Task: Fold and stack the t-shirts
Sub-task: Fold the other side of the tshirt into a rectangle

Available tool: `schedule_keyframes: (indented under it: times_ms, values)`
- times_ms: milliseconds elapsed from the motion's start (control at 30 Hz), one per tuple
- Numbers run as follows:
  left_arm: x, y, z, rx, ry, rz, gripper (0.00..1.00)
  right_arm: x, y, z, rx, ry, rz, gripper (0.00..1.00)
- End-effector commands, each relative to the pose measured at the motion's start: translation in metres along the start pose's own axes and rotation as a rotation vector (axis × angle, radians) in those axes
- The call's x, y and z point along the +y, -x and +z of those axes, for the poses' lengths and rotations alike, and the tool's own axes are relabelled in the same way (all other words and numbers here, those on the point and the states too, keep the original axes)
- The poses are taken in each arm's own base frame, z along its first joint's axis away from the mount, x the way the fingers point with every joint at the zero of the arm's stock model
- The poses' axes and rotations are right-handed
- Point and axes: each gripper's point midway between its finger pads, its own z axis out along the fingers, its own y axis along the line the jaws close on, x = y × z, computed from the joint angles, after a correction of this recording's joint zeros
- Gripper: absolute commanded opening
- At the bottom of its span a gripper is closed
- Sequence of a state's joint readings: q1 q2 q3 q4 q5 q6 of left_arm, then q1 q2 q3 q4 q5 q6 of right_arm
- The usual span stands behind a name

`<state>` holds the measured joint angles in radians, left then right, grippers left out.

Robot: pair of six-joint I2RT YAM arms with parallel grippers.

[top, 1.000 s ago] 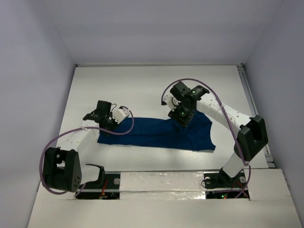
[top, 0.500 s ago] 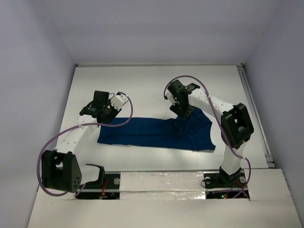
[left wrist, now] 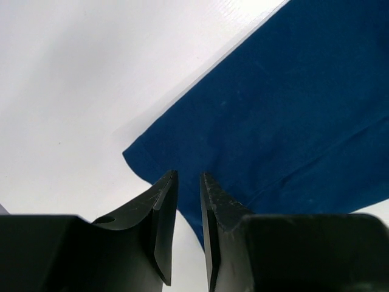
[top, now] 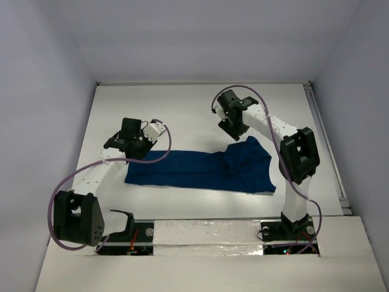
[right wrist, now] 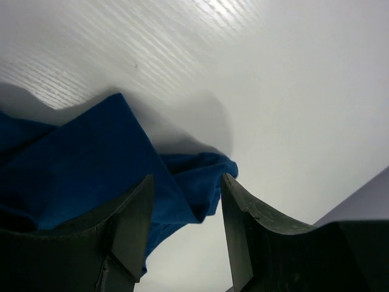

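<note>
My left gripper hangs nearly closed (empty) over the navy t-shirt — my right gripper is half open, empty.

One t-shirt — two arms, one table.

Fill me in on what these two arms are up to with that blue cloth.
Two robot arms are folding a dark blue t-shirt that lies in a long band across the white table. Neither holds it now. The left gripper hovers with its jaws nearly closed over the shirt's left corner. The right gripper is open above the bunched right end, which looks rumpled and unfinished.
</note>
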<state>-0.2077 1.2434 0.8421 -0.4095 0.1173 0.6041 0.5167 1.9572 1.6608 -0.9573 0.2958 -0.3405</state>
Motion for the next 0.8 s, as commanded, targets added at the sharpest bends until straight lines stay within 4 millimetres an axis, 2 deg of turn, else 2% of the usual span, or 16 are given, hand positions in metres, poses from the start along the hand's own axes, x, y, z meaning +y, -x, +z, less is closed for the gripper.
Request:
schedule_keyframes:
  times_ms: [0,200,500,633,700,767]
  values:
    - [-0.004,0.003,0.002,-0.018,-0.014,-0.011,0.19,0.009,0.007,0.007,-0.003,0.060,-0.029,0.53]
    - [-0.008,0.008,0.004,-0.031,-0.032,-0.016,0.19,0.024,-0.004,0.019,0.038,0.121,-0.061,0.53]
    - [-0.015,0.009,0.010,-0.024,-0.046,-0.020,0.18,0.030,-0.017,0.028,0.077,0.134,-0.080,0.49]
    - [-0.017,0.009,0.009,-0.021,-0.048,-0.009,0.18,0.038,-0.023,0.030,0.091,0.170,-0.092,0.42]
    - [-0.017,0.008,0.010,-0.017,-0.047,-0.010,0.18,0.038,-0.023,0.030,0.089,0.174,-0.093,0.34]
    - [-0.017,0.008,0.010,-0.018,-0.045,-0.011,0.18,0.039,-0.021,0.029,0.082,0.178,-0.090,0.22]
